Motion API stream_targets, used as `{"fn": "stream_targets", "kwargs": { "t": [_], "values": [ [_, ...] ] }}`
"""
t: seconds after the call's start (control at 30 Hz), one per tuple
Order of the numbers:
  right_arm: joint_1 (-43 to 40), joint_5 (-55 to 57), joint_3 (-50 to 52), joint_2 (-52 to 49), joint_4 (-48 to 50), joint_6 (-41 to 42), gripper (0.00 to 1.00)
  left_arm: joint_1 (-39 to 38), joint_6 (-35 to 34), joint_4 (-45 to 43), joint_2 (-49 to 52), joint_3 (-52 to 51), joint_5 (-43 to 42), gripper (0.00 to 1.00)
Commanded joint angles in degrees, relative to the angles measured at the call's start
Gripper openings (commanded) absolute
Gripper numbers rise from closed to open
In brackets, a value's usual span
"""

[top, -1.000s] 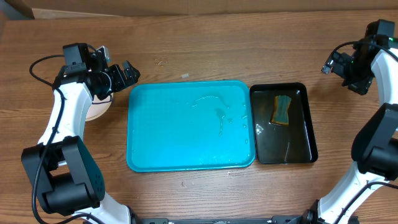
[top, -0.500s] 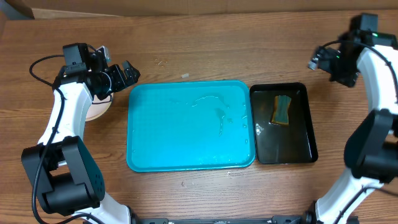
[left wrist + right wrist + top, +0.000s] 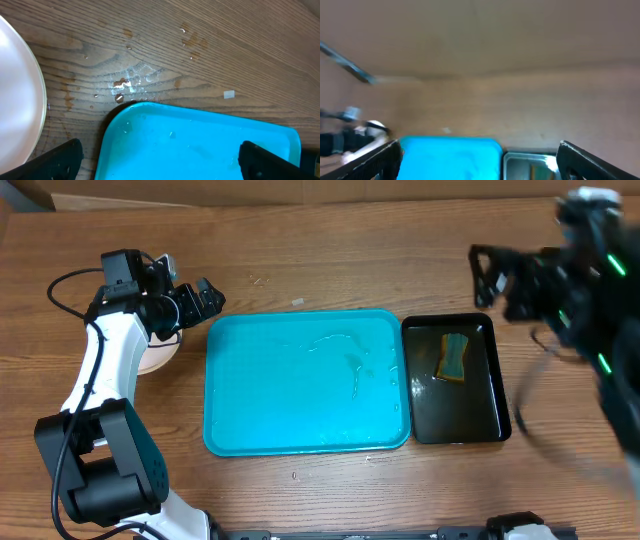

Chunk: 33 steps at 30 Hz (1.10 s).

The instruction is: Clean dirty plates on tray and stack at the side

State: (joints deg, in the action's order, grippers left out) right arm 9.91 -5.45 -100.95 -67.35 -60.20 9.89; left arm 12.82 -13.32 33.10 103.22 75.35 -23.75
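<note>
A: Where are the plates (image 3: 152,358)?

B: Far left on the table (image 3: 330,250), just beside the tray (image 3: 290,400), mostly hidden under the left arm. I can't count them.

A: And the left gripper (image 3: 196,298)?

B: Jaws spread wide, holding nothing, hanging near the tray's back-left corner. I'd judge it has nothing left to grip there.

A: So the tray is bare?

B: Only streaks of water (image 3: 352,365) on it, which suggests the washing is about done.

A: What about the sponge (image 3: 454,356)?

B: It lies in the black tray (image 3: 455,415), clear of its sides, likely parked to keep the wet off the wood.

A: And the right gripper (image 3: 492,280)?

B: Blurred, above the black tray, fingers apart and empty
</note>
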Motion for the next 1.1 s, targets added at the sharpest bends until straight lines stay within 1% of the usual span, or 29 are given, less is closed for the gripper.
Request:
{"fn": "stream_targets", "kwargs": {
  "t": [0.0, 0.1, 0.17, 0.33, 0.37, 0.47, 0.7, 0.8, 0.87, 1.07],
  "values": [
    [1.0, 2.0, 1.6, 8.2, 1.9, -1.7, 1.00, -0.1, 0.9, -0.2, 0.5, -0.3, 0.4, 1.00],
    [1.3, 2.6, 7.8, 18.2, 5.0, -3.3, 1.00, -0.1, 0.9, -0.2, 0.5, -0.3, 0.4, 1.00],
    [1.3, 2.9, 13.7, 24.8, 8.0, -4.8, 1.00, -0.1, 0.9, -0.2, 0.5, -0.3, 0.4, 1.00],
    [0.4, 2.9, 34.1, 41.6, 19.1, -6.8, 1.00, -0.1, 0.9, -0.2, 0.5, -0.3, 0.4, 1.00],
    [-0.2, 2.9, 39.8, 45.5, 22.7, -6.7, 1.00, -0.1, 0.9, -0.2, 0.5, -0.3, 0.4, 1.00],
    [-1.8, 2.8, 52.1, 52.6, 31.9, -6.7, 1.00, -0.1, 0.9, -0.2, 0.5, -0.3, 0.4, 1.00],
    [-2.9, 2.8, 75.8, 61.7, 60.6, -6.7, 1.00, -0.1, 0.9, -0.2, 0.5, -0.3, 0.4, 1.00],
    [-2.9, 2.8, 82.8, 64.7, 69.3, -6.7, 1.00, -0.1, 0.9, -0.2, 0.5, -0.3, 0.4, 1.00],
    [-2.9, 2.8, 86.5, 66.0, 72.0, -6.7, 1.00, -0.1, 0.9, -0.2, 0.5, -0.3, 0.4, 1.00],
    [-2.9, 2.8, 93.9, 67.2, 72.1, -6.7, 1.00, -0.1, 0.9, -0.2, 0.5, -0.3, 0.4, 1.00]
  ]
}}
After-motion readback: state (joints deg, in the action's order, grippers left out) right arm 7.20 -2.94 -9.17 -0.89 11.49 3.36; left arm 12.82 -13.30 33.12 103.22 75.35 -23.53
